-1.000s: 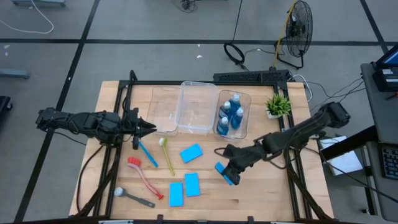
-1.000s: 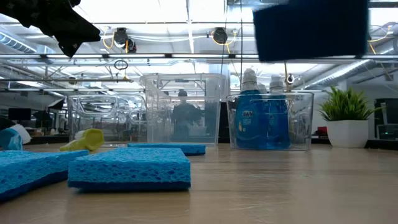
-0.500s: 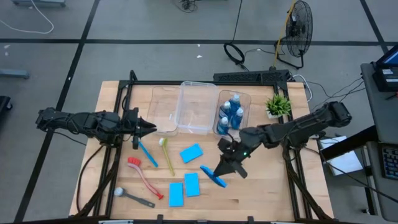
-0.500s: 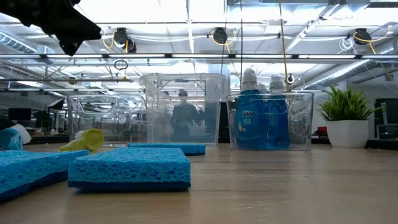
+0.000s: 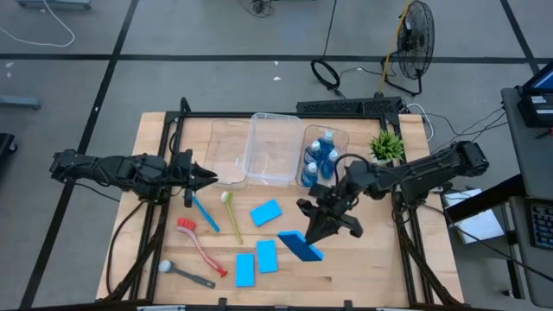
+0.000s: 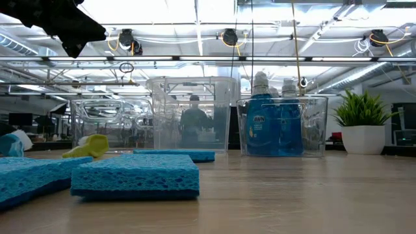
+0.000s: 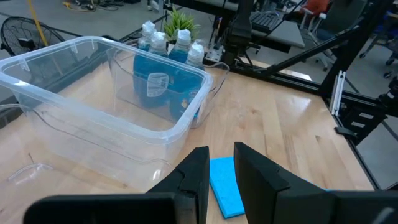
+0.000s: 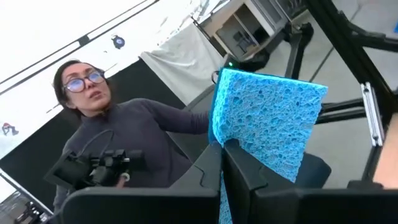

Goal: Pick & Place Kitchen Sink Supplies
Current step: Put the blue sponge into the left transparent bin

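Nothing really readable here. The blue-liquid bottles (image 6: 272,123) in the clear bin (image 6: 281,127) at about 1 o'clock on the worktop have pale labels (image 7: 155,82), but the print is too small to make out.

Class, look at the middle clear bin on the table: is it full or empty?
Empty. The high view shows bare table top through the middle clear bin, and the low view shows nothing inside its walls; only the neighbouring bin holds the four blue-liquid bottles.

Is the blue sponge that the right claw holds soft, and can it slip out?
The held sponge looks porous, so it is probably light and squashy. The right claw pinches only one edge, so it may bend or swing. Its rough surface likely resists slipping.
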Robot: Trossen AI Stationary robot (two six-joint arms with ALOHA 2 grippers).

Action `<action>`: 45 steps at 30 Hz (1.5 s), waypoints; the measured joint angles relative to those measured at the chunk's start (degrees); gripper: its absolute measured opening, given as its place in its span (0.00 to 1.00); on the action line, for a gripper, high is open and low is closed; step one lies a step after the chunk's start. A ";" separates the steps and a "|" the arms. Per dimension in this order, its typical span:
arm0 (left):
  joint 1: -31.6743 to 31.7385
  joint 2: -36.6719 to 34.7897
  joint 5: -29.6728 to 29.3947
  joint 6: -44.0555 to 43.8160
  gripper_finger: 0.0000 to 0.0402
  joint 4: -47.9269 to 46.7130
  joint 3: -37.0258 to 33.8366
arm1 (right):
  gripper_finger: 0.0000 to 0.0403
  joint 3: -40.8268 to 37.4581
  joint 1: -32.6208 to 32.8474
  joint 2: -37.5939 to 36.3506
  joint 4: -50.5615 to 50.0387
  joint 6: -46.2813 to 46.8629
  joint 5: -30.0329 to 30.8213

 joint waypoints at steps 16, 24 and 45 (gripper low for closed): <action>0.00 -0.01 0.09 -1.30 0.19 13.19 0.00 | 0.00 0.00 -3.96 0.02 -9.81 -4.75 9.15; 0.00 -0.02 0.06 -2.71 0.19 21.62 0.00 | 0.00 0.00 -10.84 0.04 -9.11 -6.21 8.58; -0.04 18.71 1.30 -10.32 0.22 43.63 0.00 | 0.00 0.44 -19.83 11.23 18.19 -0.42 -1.66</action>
